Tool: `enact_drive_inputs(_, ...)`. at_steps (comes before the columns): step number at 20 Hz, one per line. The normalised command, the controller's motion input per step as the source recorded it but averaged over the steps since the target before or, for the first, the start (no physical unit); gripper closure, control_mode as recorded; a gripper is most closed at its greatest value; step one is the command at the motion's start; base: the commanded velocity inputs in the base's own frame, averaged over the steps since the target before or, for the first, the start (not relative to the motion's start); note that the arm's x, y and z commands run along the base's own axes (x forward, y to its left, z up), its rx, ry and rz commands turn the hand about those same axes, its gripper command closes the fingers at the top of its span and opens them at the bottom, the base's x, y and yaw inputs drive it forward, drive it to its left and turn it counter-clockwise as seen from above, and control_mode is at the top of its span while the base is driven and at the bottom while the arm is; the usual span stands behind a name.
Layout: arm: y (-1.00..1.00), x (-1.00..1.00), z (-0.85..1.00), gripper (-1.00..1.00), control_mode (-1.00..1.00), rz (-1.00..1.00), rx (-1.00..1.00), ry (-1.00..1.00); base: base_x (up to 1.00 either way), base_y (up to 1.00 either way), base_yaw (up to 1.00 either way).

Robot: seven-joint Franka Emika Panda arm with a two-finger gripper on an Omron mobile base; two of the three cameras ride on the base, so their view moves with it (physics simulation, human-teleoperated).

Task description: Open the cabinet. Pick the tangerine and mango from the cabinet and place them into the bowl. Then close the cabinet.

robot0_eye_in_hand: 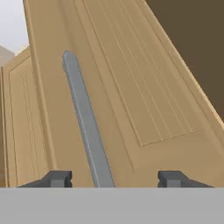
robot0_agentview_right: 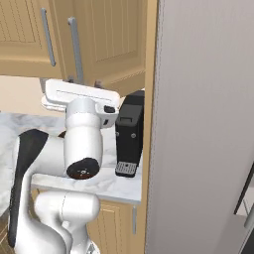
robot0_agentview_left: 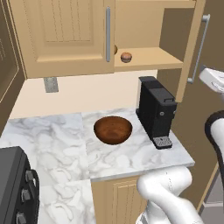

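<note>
Cabinet [robot0_agentview_left: 144, 26] right door swung open; gripper [robot0_eye_in_hand: 113, 178] fingers spread astride its silver bar handle [robot0_eye_in_hand: 85, 122], gripping nothing. A tangerine [robot0_agentview_left: 126, 57] sits at the shelf's front edge. Wooden bowl [robot0_agentview_left: 113, 129] waits mid-counter, empty; both fruit transfers and closing remain.

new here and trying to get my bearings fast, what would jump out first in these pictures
First, the cabinet on the wall: its right door is swung open, baring a shelf with a small round orange-brown fruit. Below it, the dark reddish-brown bowl sits empty on the marble counter, beside a black coffee machine. In the hand view the gripper stands open, its tips either side of the door's silver bar handle.
</note>
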Motion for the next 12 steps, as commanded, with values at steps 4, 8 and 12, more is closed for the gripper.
enact_drive_inputs(4,-0.4,-1.0,-0.26,-1.0,-1.0,-0.09,-0.01,-0.09,0.0,0.0,0.0)
enact_drive_inputs(8,0.0,-1.0,-0.56,-1.0,-1.0,-0.09,-0.11,0.0,0.0,0.0,0.0)
enact_drive_inputs(12,0.28,-1.0,-0.59,-1.0,-1.0,-0.16,-0.23,-0.01,0.0,0.0,0.0)
